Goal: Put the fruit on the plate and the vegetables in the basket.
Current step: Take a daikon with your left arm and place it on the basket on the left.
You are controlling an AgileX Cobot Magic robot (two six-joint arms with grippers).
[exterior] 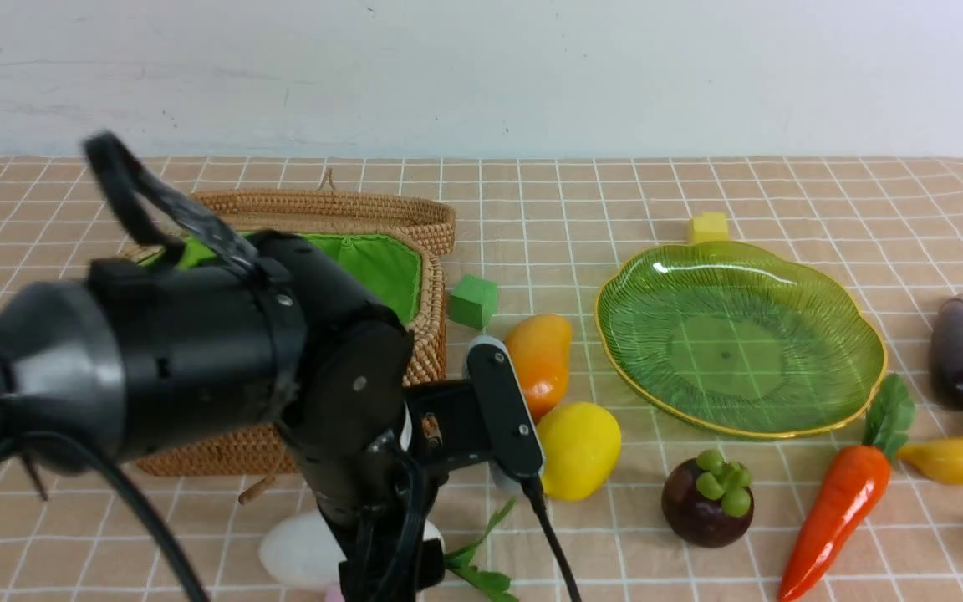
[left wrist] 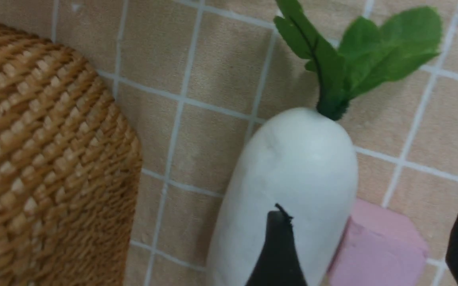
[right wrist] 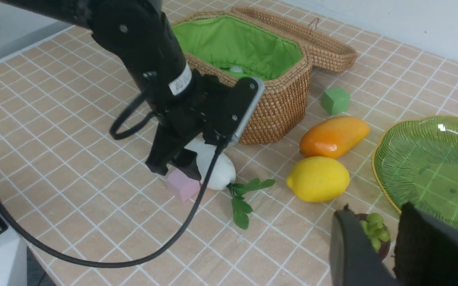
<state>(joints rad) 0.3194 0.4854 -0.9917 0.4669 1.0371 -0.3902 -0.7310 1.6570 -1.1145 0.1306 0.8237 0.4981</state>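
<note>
Two left gripper point(left wrist: 372, 226) jaws stood apart over the white radish point(left wrist: 292, 178) and pink cube point(left wrist: 376, 250), beside the basket point(exterior: 427, 334); right gripper point(right wrist: 376, 216) jaws slightly parted, holding nothing, near the mangosteen point(right wrist: 374, 233); lemon point(exterior: 578, 450), mango point(exterior: 538, 359) lay on the cloth point(exterior: 532, 192) beside the plate point(exterior: 741, 351)

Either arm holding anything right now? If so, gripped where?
Nothing held. The left gripper has its jaws open over the white radish body and a pink cube; right gripper is empty, jaws apart.
</note>
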